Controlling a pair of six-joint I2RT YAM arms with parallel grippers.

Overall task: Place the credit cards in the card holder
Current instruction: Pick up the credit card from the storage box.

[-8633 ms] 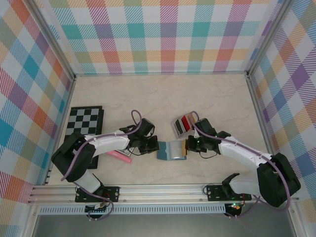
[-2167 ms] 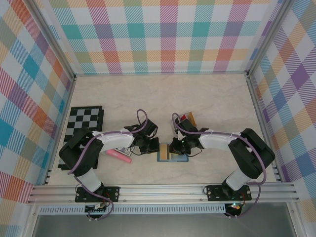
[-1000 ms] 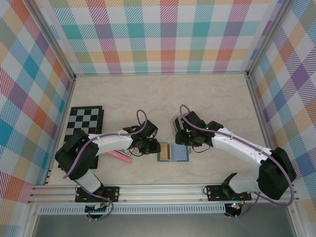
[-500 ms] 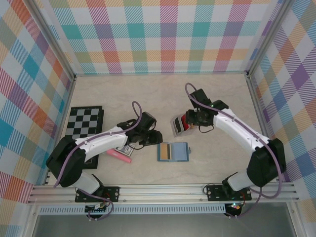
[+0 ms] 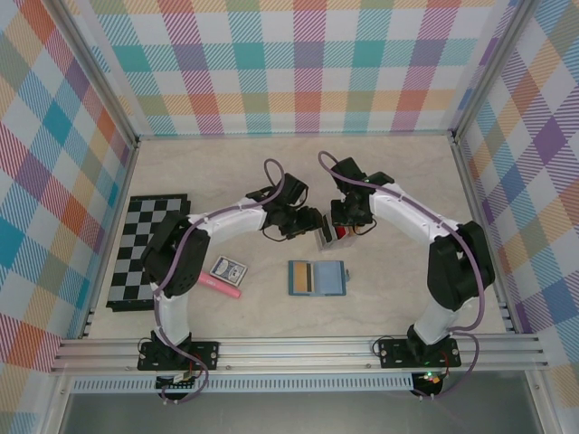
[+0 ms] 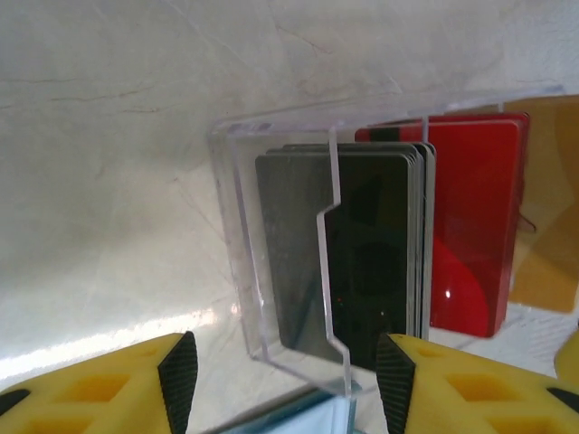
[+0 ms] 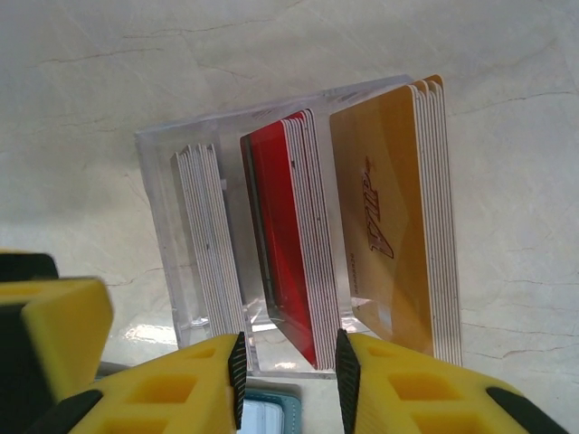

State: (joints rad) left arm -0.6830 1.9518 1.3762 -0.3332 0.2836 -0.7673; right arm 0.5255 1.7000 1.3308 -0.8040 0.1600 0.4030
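Yellow-fingered left gripper (image 6: 285, 366): jaws wide, nothing held. Between them, touching neither finger, sits the near corner of a clear acrylic slotted stand (image 6: 237, 226). Just ahead of the jaws, a stack of black and grey plastic cards (image 6: 362, 253) stands on edge in the stand. Beyond the right-hand finger is a stack of red plastic cards (image 6: 475, 235).

Right gripper (image 7: 288, 371): jaws narrow, set to either side of the lower end of the red plastic cards (image 7: 280, 235). One pad looks to be at the stack's edge; a sliver of clear wall shows by the other. The grip is not yet closed. A stack of tan-gold plastic cards (image 7: 389, 217) leans just outside one finger, and the grey stack stands just outside the other.

From above, both sets of jaws meet at the stand (image 5: 324, 237), with the left gripper (image 5: 303, 223) on one side and the right gripper (image 5: 342, 228) on the other. The teal-blue fold-over card holder (image 5: 330, 278) lies open on the pale marbled table (image 5: 271, 172), nearer the arm bases than either pair of jaws and apart from both. A tan card with a dark stripe (image 5: 306, 276) sits in it.
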